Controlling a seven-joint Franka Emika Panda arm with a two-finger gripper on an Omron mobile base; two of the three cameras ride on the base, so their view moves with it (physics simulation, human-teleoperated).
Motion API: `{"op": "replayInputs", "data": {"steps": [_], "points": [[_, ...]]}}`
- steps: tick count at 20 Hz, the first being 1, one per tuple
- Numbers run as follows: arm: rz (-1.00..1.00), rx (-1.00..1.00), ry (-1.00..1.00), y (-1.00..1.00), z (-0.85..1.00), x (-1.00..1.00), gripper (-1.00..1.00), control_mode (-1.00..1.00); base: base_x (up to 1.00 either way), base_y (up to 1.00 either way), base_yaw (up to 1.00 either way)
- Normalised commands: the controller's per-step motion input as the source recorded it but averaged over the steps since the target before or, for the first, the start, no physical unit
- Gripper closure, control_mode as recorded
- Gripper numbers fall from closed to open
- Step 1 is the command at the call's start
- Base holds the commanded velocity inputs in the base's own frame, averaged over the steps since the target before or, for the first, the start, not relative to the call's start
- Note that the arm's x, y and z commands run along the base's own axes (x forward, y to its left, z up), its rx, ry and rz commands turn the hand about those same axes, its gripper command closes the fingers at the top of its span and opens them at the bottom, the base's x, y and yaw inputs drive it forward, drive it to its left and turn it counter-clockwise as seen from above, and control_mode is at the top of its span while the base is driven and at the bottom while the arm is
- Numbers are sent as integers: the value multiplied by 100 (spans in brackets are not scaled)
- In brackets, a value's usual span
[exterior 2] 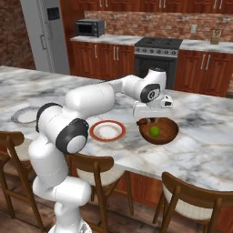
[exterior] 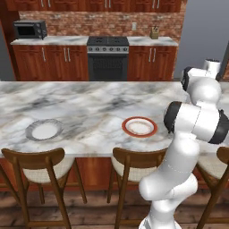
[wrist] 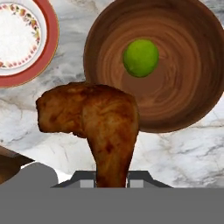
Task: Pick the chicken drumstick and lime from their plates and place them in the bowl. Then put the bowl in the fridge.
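Orange-rimmed plate (wrist: 19, 41) cut by frame edge; drumstick (wrist: 94, 127) bone end hidden between end effector (wrist: 111, 180) tips.

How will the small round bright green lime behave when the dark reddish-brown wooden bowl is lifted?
The lime looks smooth and round, so it will probably roll as the bowl tilts. The bowl's raised sides should likely keep it in. The golden-brown chicken drumstick, held in the gripper, may nudge it when dropped in.

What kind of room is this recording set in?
A home-style kitchen, rendered rather than real. A black oven sits between wooden cabinets against a brick wall, with a microwave on the back counter and a grey fridge to one side. The arm works at a marble island with stools.
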Motion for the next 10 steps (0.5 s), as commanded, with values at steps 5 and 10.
{"op": "replayInputs", "data": {"steps": [5, 10], "points": [[-6, 8, 0, -14, 0, 4, 100, -100, 0, 0, 0], [-3, 6, 0, -17, -2, 44, 100, -100, 0, 0, 0]]}}
